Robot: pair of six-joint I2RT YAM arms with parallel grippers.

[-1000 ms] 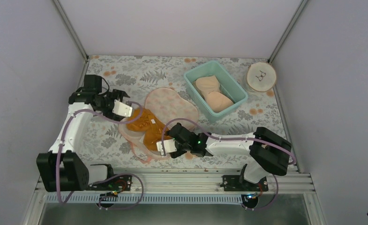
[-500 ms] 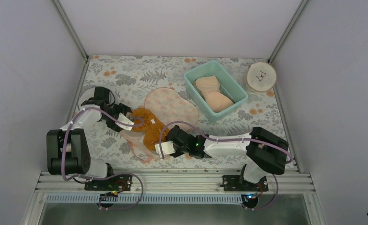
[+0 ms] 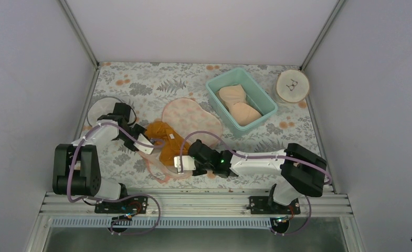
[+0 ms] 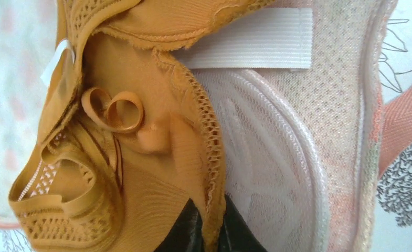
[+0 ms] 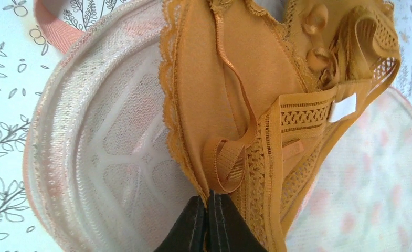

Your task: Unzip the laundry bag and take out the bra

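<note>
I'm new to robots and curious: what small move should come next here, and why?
Probably raise both arms together: the left gripper and right gripper each pinch the bra, which lies in the laundry bag, already open.

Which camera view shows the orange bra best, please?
The right wrist view: the orange bra fills much of it, cup, lace edge and strap all sharp. The left wrist view shows only bunched fabric; the top view a small heap.
</note>
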